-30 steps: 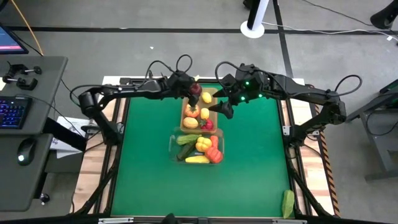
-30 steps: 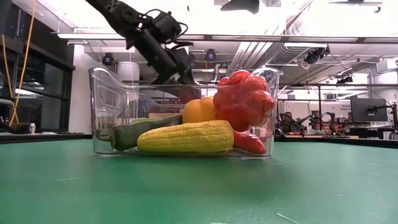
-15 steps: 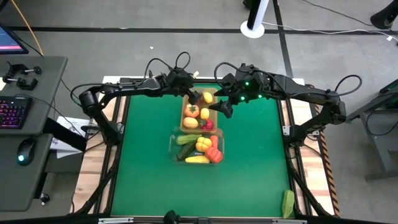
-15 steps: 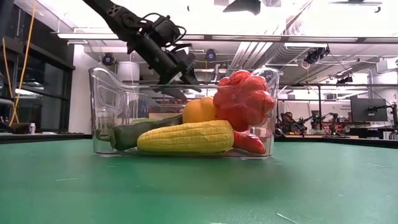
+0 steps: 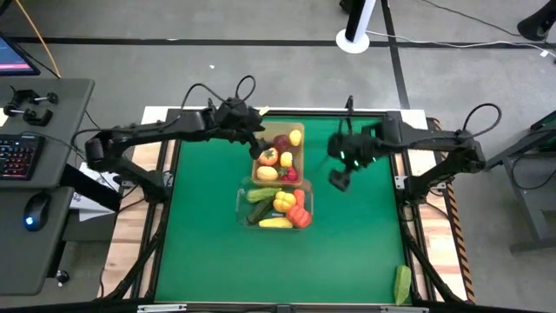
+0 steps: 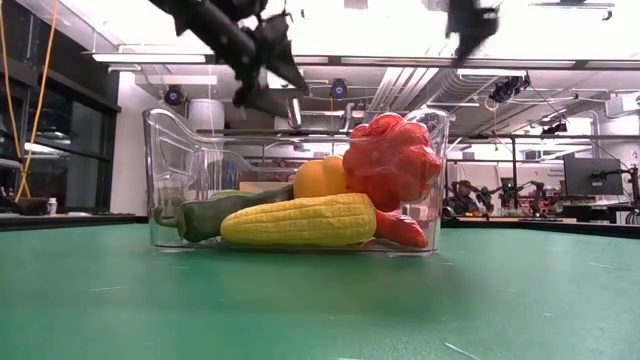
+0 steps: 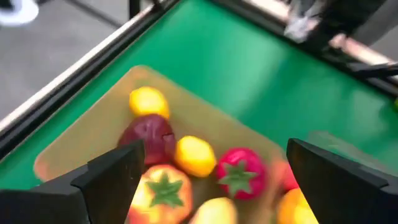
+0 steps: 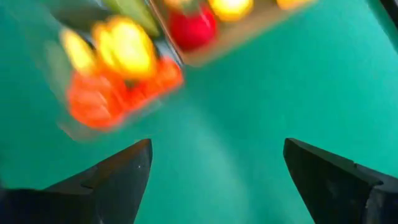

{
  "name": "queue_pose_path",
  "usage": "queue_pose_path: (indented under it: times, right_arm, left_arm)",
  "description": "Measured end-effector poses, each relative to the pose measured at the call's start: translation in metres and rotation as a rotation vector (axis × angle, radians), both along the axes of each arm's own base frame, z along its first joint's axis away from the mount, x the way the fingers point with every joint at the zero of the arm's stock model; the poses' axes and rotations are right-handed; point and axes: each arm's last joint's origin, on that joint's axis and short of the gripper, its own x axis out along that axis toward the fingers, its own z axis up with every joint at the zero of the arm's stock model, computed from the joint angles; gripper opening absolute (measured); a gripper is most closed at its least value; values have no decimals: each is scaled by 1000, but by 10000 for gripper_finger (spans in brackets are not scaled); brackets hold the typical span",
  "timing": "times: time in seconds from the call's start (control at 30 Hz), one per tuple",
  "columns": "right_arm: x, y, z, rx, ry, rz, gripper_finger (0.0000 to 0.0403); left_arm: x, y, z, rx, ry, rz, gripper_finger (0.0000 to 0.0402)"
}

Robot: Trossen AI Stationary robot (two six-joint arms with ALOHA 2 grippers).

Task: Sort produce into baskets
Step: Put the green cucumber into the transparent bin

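Note:
The tan basket (image 5: pixel 301 163) at the mat's far middle holds produce: a dark red apple (image 7: pixel 151 137), lemons (image 7: pixel 149 101), a red tomato (image 7: pixel 238 173) and an orange-yellow pepper (image 5: pixel 269 156). Just nearer stands the clear basket (image 6: pixel 185 165), with a yellow corn cob (image 6: pixel 300 220), a cucumber (image 6: pixel 225 212), a yellow pepper (image 6: pixel 320 178) and red pieces (image 6: pixel 390 160) inside. My left gripper (image 7: pixel 212 149) hangs open above the tan basket's far left corner (image 5: pixel 258 142), empty. My right gripper (image 8: pixel 216 146) is open over bare mat to the right of the baskets (image 5: pixel 339 180).
A green piece (image 5: pixel 402 285) lies on the mat's near right corner. Bare green mat (image 5: pixel 217 261) stretches across the rest of the near half and to both sides of the baskets. A desk with a keyboard (image 5: pixel 17 156) stands left of the table.
My left gripper has let go of the dark red apple, which now lies in the tan basket's far end, and has drawn back up and toward the table's left edge. My right gripper has swung from the tan basket's right side toward the right edge and tipped downward.

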Motion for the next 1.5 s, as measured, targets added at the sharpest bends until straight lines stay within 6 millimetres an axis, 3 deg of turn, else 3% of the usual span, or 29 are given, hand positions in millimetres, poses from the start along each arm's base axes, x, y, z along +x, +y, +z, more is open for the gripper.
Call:
queue_pose_path:
  times: [0.2,0.47,0.73,0.97,1.5]
  right_arm:
    - [-25,61,-43,-29,153,-169,354]
    - [-59,143,-133,529,503,-294,354]
    - [-91,190,-171,788,766,-464,354]
    - [-112,203,-190,807,847,-528,354]
    - [-124,194,-209,723,886,-661,354]
  left_arm:
    - [-8,-24,22,-23,-78,33,378]
    - [-8,-30,22,-57,-81,36,378]
    - [-8,-29,21,-57,-76,42,378]
    - [-8,-29,21,-47,-73,34,378]
    - [-8,-29,20,-32,-56,20,378]
